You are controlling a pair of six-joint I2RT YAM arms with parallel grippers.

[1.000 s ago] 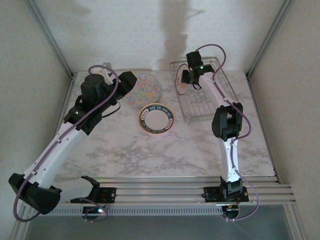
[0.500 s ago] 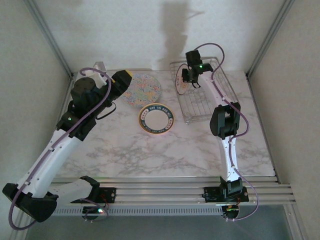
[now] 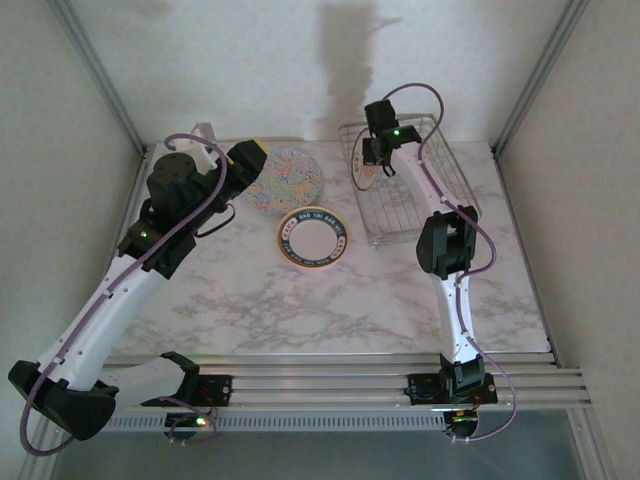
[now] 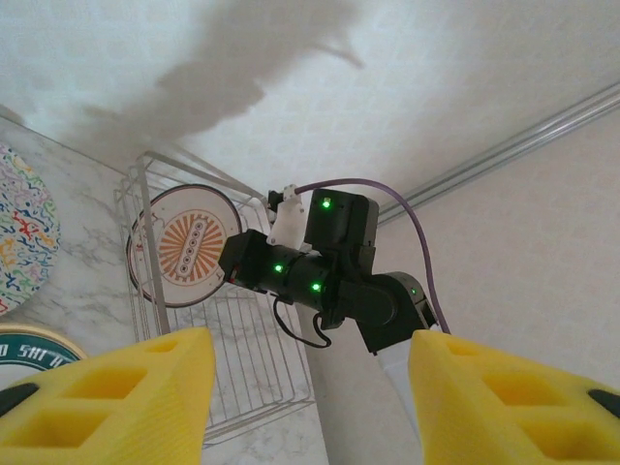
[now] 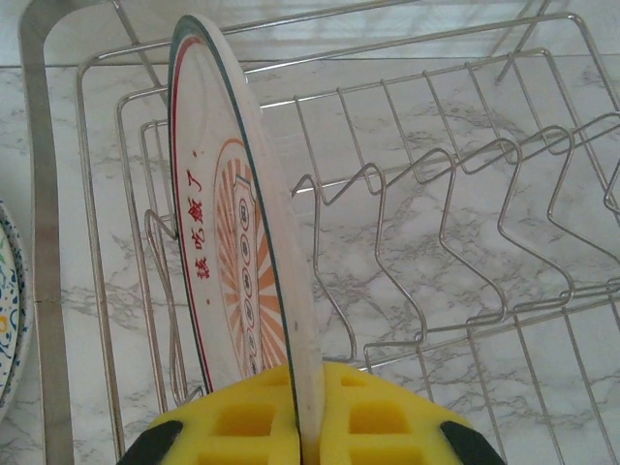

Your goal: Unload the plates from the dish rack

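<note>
Right gripper has shifted slightly to the left since half a second ago; the left arm's elbow moved a little, and the plates on the table stayed put. Right jaws are pinched on the rim of the orange-motif plate, yellow pads on either face. The plate stands upright on edge in the left end slot of the dish rack. Left gripper is raised near the floral plate, jaws wide apart, holding nothing. Floral plate and blue-rimmed plate lie flat on the marble table, left of the rack.
</note>
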